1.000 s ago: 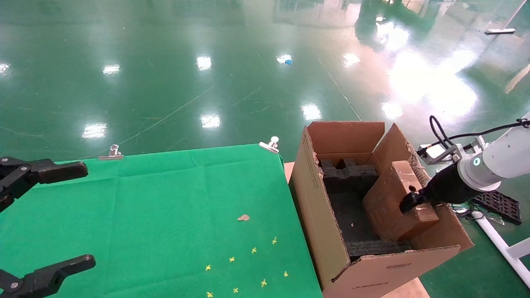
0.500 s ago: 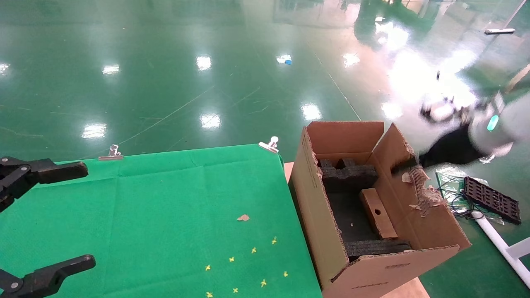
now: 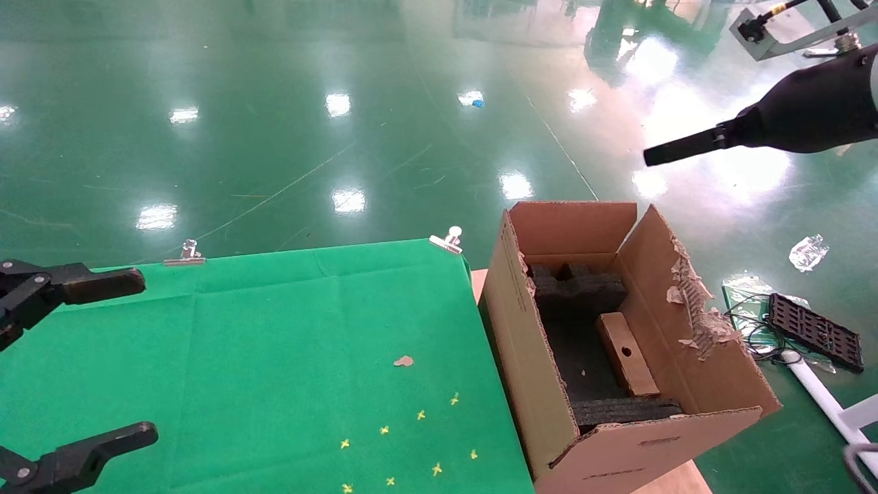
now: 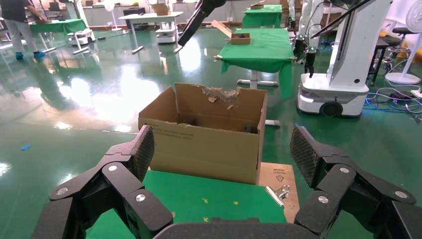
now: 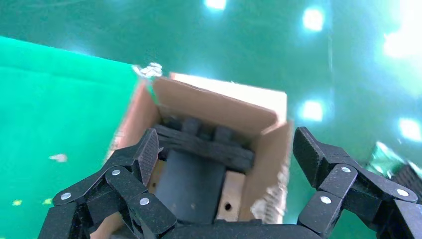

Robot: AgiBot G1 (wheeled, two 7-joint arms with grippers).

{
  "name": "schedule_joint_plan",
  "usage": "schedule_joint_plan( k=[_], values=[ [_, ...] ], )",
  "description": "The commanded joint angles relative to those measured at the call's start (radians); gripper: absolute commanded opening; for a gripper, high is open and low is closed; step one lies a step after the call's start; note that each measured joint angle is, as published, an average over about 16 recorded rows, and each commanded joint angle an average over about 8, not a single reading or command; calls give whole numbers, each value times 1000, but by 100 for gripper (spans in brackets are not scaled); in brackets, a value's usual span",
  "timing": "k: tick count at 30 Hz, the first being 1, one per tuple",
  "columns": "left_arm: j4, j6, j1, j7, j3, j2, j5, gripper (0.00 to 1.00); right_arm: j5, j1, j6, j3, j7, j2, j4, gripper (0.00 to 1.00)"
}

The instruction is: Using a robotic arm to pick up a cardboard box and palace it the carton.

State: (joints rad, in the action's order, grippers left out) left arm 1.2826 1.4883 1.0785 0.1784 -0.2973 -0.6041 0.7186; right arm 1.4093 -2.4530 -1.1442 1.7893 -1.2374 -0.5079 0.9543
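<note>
Where it lies: cardboard box (image 3: 625, 354) down inside the carton (image 3: 542, 357), hole face up, on the black foam (image 3: 579, 293).
Carton: right of the green table (image 3: 274, 357), flaps up, right flap torn ragged.
My right gripper (image 5: 226, 159): high above the carton, fingers spread wide, nothing between them.
My left gripper (image 4: 224, 154): parked at the table's near left edge, fingers apart, empty.
Floor: glossy green, cables (image 3: 758, 329) right of the carton.

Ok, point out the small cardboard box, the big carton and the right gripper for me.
cardboard box (image 3: 625, 355): head view, its top face with the round hole.
carton (image 3: 528, 357): head view, its outer wall facing the table.
right gripper (image 5: 226, 149): right wrist view, open gap between the fingertips, above the carton.
</note>
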Motion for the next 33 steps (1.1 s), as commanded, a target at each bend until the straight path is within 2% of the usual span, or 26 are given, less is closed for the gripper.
schedule_joint_plan(
  k=[1, 5, 8, 33],
  values=[
    [0, 0, 0, 0, 0, 0, 0, 100, 13, -23, 17, -1, -26, 28, 64, 100],
    [0, 0, 0, 0, 0, 0, 0, 100, -2, 2, 19, -52, -7, 43, 118, 100],
    [-1, 0, 0, 0, 0, 0, 0, 100, -31, 60, 3, -114, 37, 37, 126, 100],
    [-1, 0, 1, -1, -2, 1, -1, 100, -326, 662, -159, -751, 499, -27, 219, 100]
  ],
)
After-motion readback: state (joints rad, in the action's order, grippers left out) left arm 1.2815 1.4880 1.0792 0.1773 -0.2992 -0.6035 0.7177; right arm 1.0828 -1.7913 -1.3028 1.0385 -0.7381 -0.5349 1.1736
